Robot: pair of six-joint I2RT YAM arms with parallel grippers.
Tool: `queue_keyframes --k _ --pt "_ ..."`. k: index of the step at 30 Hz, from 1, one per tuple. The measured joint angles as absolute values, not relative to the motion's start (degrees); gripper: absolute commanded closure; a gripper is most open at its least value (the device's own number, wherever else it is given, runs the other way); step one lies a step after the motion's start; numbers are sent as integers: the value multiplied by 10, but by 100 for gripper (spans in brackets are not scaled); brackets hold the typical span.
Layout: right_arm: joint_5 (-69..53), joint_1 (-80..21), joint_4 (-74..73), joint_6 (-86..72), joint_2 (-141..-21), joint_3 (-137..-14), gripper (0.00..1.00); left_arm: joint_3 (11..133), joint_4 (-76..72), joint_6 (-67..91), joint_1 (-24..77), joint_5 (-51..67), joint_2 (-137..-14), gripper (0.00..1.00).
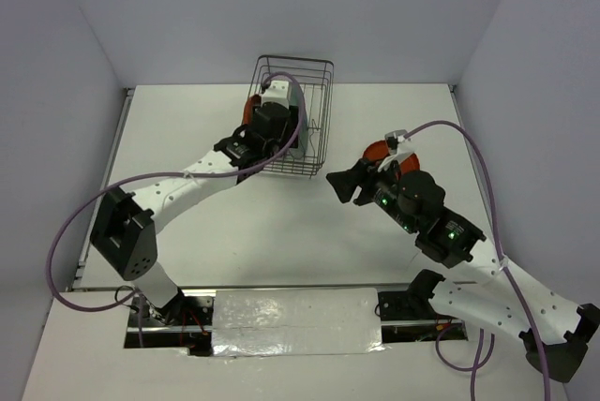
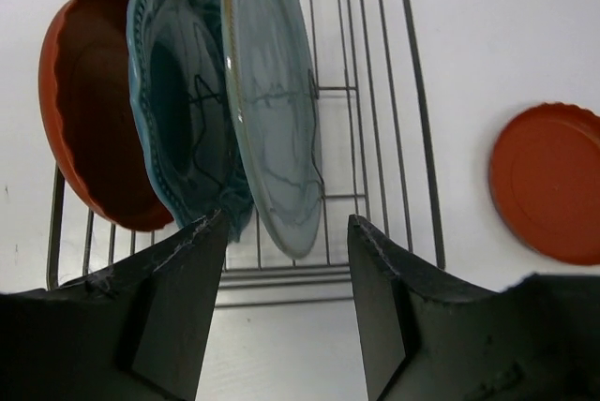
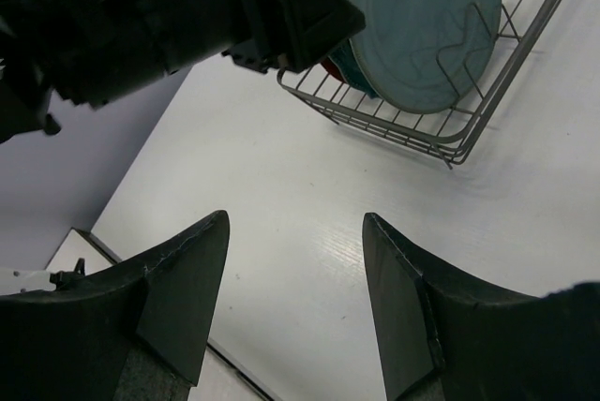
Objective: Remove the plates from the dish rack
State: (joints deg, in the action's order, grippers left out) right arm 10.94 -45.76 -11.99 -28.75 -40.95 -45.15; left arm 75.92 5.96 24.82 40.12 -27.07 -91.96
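Observation:
Three plates stand upright in the dish rack (image 2: pixel 375 92): an orange-red one (image 2: pixel 89 111), a scalloped teal-blue one (image 2: pixel 178 111) and a pale grey-teal one (image 2: pixel 272 101). My left gripper (image 2: pixel 286 223) hangs open over the rack's near end. The pale plate's lower edge sits just beyond the gap between its fingers, with no finger touching it. A second orange-red plate (image 2: pixel 548 195) lies flat on the table to the right of the rack, partly hidden by my right arm in the top view. My right gripper (image 3: pixel 295 218) is open and empty above bare table.
The wire rack (image 1: pixel 319 73) stands at the back centre of the white table, close to the rear wall. My left arm (image 3: pixel 187 7) reaches across to the rack's near side. The arm bases and a foil-covered strip (image 1: pixel 295 321) lie along the near edge.

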Motion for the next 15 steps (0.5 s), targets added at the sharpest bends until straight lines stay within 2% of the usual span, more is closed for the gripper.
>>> queue_keyframes --k 7,15 --pt "92 -458 -113 -287 -400 -449 34 778 60 249 364 -265 -964 35" --pt "90 -458 -103 -287 -369 -446 34 792 45 244 346 -224 -1004 42"
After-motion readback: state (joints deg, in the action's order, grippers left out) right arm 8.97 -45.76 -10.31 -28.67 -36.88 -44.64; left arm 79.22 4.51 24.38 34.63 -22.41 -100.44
